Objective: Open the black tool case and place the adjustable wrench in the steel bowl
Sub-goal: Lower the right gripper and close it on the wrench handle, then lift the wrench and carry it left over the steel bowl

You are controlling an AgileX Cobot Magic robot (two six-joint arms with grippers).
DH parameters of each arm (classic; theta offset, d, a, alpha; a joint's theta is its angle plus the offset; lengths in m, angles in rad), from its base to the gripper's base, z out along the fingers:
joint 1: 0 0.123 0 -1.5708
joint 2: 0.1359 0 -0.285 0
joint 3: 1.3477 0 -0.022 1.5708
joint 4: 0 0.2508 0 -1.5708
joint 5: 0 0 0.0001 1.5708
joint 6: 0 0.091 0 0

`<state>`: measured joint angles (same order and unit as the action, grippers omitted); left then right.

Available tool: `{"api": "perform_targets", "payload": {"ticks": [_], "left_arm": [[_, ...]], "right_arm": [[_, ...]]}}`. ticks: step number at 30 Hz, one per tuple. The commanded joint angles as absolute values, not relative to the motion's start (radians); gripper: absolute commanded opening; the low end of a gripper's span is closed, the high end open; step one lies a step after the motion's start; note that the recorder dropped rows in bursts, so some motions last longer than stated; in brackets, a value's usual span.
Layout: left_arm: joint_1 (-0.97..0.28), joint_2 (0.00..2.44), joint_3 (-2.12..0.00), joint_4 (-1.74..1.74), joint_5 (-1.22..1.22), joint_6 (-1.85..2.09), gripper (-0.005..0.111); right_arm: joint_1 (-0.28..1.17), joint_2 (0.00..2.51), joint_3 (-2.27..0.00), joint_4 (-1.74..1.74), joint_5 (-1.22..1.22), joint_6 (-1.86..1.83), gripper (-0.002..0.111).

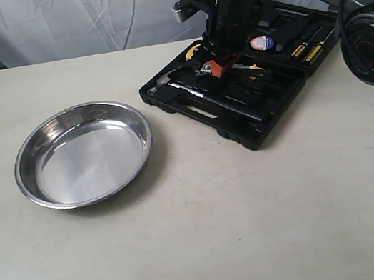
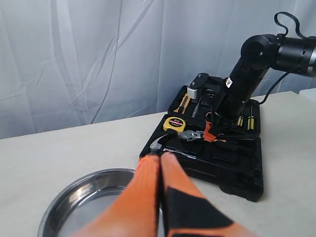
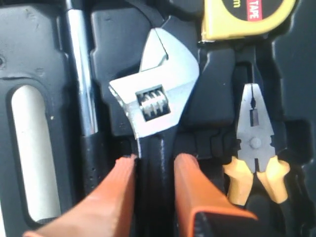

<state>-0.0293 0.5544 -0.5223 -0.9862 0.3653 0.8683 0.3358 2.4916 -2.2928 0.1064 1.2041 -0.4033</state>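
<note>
The black tool case (image 1: 261,109) lies open at the back right of the table. The adjustable wrench (image 3: 158,94), silver head and black handle, is lifted out of its moulded slot. My right gripper (image 3: 155,160) reaches down into the case, one orange finger against each side of the wrench's black handle. The exterior view shows this gripper (image 1: 221,65) low over the wrench head (image 1: 202,70). The steel bowl (image 1: 84,158) sits empty at the left. My left gripper (image 2: 160,154) hangs back from the bowl, shut with nothing in it, and is out of the exterior view.
Beside the wrench in the case lie a hammer (image 3: 79,74), a yellow tape measure (image 3: 247,15) and yellow-handled pliers (image 3: 254,143). Yellow screwdrivers (image 1: 312,45) sit in the lid half. The right arm's body (image 1: 373,42) looms at the far right edge.
</note>
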Motion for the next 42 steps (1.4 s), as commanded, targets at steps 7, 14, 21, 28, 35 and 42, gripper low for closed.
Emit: {"api": "perform_targets", "payload": {"ticks": [7,14,21,28,35,42], "left_arm": [[-0.032,0.547,-0.518,-0.958,0.349,0.863,0.000],[-0.032,0.547,-0.518,-0.902,0.280,0.815,0.000],[-0.032,0.547,-0.518,-0.870,0.269,0.784,0.000],[-0.032,0.547,-0.518,-0.865,0.268,0.784,0.000],[-0.032,0.547,-0.518,-0.865,0.268,0.784,0.000],[-0.032,0.547,-0.518,-0.861,0.270,0.782,0.000]], "right_arm": [[0.334,2.472,-2.298,0.109,1.166,-0.403,-0.001],[0.334,2.450,-2.298,0.119,1.163,-0.403,-0.001],[0.334,2.418,-2.298,0.198,1.141,-0.411,-0.001],[0.394,2.413,-2.298,0.248,1.130,-0.445,-0.001],[0.529,2.413,-2.298,0.268,1.067,-0.448,-0.001],[0.655,2.417,-2.298,0.268,1.026,-0.448,-0.001]]}}
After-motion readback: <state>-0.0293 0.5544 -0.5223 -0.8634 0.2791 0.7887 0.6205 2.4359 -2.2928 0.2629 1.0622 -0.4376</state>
